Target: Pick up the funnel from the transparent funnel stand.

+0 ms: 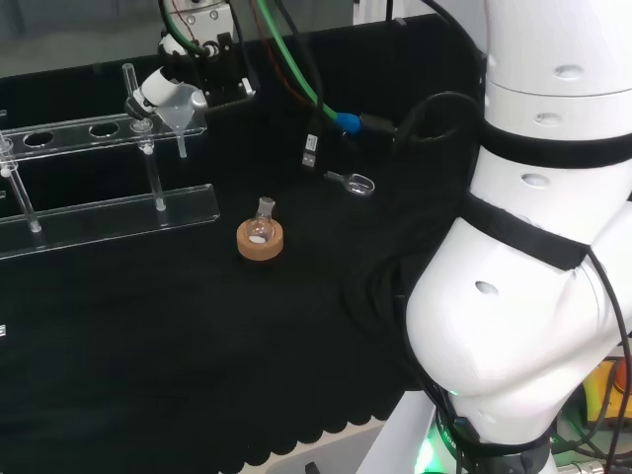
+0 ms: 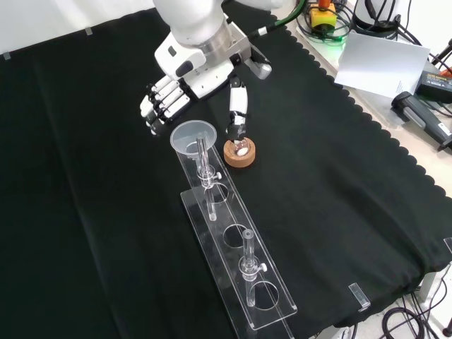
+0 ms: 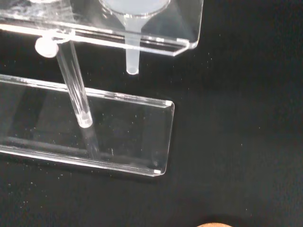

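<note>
A clear funnel (image 2: pixel 193 135) sits upright in the end hole of the transparent stand (image 2: pixel 233 244). Its stem (image 3: pixel 132 52) hangs through the upper shelf (image 3: pixel 187 38), above the stand's base plate (image 3: pixel 142 137). The black and white hand (image 2: pixel 169 95) hovers just behind the funnel, open. Its fingers (image 2: pixel 157 104) lie to the left of the funnel's rim in the front view and its thumb (image 2: pixel 238 113) to the right; neither closes on it. In the head view the hand (image 1: pixel 160 87) is right beside the funnel (image 1: pixel 178 109), at the stand's right end (image 1: pixel 193 126).
A cork ring (image 2: pixel 239 152) with a small round flask (image 1: pixel 262 225) stands close to the stand's end, under the thumb in the front view. A loose cable plug (image 1: pixel 311 153) and a small clear scoop (image 1: pixel 354 183) lie farther right in the head view. Two upright posts (image 2: pixel 248 258) rise from the stand.
</note>
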Controlling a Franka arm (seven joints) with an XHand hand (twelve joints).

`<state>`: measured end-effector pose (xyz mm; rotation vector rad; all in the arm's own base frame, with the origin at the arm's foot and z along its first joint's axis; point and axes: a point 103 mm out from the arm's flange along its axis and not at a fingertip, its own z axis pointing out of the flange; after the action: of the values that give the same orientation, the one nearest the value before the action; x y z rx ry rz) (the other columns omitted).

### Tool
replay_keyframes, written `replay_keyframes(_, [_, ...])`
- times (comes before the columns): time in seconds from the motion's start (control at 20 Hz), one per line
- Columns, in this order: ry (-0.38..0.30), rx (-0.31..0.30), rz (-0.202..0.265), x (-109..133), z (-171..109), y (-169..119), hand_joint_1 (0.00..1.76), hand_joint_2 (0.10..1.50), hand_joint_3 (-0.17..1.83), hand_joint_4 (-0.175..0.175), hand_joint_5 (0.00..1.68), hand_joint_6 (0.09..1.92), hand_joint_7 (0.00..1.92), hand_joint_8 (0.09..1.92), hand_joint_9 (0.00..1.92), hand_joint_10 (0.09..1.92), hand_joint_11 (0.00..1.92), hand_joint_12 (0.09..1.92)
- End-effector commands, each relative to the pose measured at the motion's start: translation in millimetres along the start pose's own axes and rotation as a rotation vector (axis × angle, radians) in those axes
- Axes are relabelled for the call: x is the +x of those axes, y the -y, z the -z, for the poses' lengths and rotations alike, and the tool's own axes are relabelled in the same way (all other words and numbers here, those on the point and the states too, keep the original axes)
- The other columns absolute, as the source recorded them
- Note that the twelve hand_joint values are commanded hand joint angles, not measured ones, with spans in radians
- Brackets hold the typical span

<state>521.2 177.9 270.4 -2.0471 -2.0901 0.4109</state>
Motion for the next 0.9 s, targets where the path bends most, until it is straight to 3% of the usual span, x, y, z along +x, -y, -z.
replay_keyframes(0.05, [0.011, 0.027, -0.014, -7.7, -6.9, -8.6, 0.39, 0.70, 0.01, -0.012, 0.00, 0.09, 0.12, 0.09, 0.06, 0.09, 0.00, 0.32])
replay_keyframes(0.6, [-0.008, 0.056, -0.029, -24.0, -10.9, -24.9, 0.42, 0.72, 0.02, -0.018, 0.00, 0.09, 0.15, 0.11, 0.08, 0.10, 0.00, 0.37])
replay_keyframes(0.9, [0.004, 0.066, -0.011, -18.4, -11.8, -29.8, 0.43, 0.72, 0.01, -0.033, 0.00, 0.09, 0.20, 0.30, 0.00, 0.45, 0.00, 0.38])
